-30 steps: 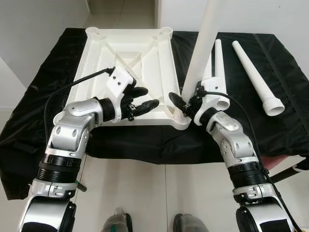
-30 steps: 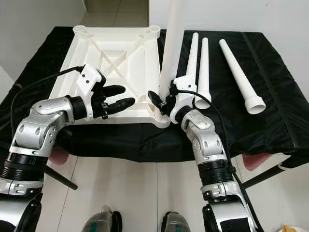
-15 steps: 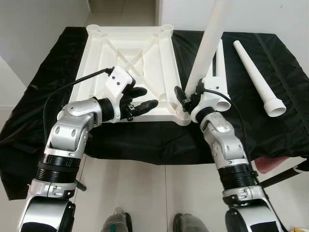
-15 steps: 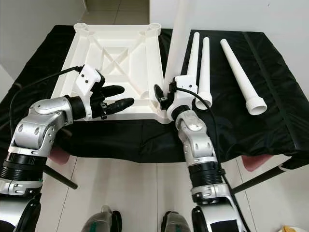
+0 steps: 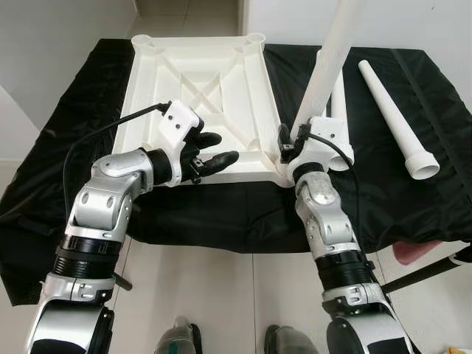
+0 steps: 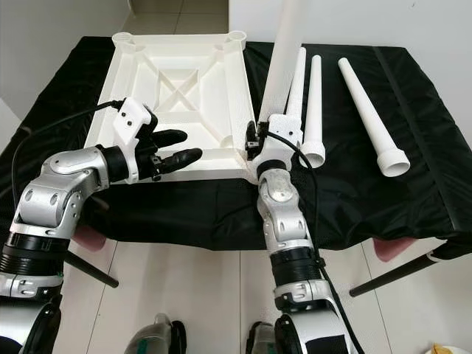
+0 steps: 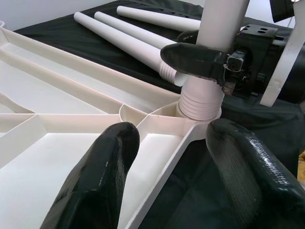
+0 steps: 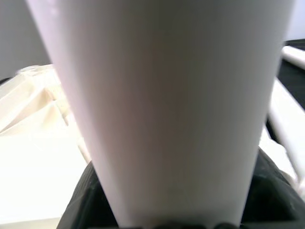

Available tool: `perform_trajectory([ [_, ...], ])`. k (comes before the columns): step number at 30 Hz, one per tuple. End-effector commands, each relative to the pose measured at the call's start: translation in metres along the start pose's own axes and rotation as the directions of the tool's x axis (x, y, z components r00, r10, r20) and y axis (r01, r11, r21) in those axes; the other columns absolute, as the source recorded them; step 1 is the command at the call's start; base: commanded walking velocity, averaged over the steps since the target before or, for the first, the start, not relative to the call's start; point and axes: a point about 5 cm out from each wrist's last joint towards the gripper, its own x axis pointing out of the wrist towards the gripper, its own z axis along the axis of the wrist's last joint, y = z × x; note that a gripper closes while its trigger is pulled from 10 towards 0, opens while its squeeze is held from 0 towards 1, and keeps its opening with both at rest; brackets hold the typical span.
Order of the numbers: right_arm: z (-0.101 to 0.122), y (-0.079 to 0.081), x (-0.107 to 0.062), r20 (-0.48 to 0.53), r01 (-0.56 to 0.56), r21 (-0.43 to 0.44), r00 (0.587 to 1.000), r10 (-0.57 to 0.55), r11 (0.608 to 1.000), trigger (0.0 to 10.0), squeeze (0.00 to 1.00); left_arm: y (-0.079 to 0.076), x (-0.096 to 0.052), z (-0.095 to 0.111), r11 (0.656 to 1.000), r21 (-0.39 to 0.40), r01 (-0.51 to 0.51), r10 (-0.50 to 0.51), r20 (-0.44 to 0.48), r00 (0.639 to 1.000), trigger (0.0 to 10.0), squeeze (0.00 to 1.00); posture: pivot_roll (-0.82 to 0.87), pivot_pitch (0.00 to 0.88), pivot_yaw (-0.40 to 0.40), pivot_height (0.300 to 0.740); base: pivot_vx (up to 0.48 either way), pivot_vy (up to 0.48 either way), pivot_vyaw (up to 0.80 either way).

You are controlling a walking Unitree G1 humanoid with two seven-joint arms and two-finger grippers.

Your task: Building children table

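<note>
My right gripper (image 7: 209,59) clamps the upright white tapered plastic leg (image 5: 324,66), seating its ribbed base in the near corner socket of the upturned white ribbed plastic tabletop (image 5: 199,88). My left gripper (image 5: 214,150) hovers spread and empty over the tabletop's near edge, I judge to brace it.

Tabletops: one, white, upside down (image 5: 199,88), upper centre of the frame
Legs standing in a corner socket: one (image 5: 324,70), upper right
Legs lying on the black cloth (image 5: 442,110): three (image 6: 369,110), upper right
Grippers: two, left gripper (image 5: 210,151), right gripper (image 5: 289,144)
</note>
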Motion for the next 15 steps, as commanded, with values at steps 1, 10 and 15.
perform_trajectory([
  [1,-0.0197,-0.0083,-0.0027,-0.094,0.103,-0.008,0.99,-0.103,0.995,10.0,0.0,0.0051,-0.0034,-0.0011,0.994,-0.007,-0.111,0.111,-0.005,0.994,10.0,0.0,0.02,0.096,0.05,0.74,0.0,0.0,0.0],
  [10,-0.0176,-0.0053,-0.0004,-0.069,0.117,-0.004,0.991,-0.117,0.993,10.0,0.0,0.0055,-0.0034,-0.0006,0.993,-0.01,-0.114,0.114,-0.005,0.994,10.0,0.0,0.02,0.106,0.051,0.74,0.0,0.0,0.0],
  [15,-0.0105,-0.0033,0.0003,-0.012,0.036,0.056,0.999,-0.035,0.998,10.0,1.0,0.006,-0.0043,-0.0009,0.993,-0.014,-0.119,0.119,-0.005,0.993,10.0,0.0,0.02,0.109,0.052,0.74,0.0,0.0,0.0],
])
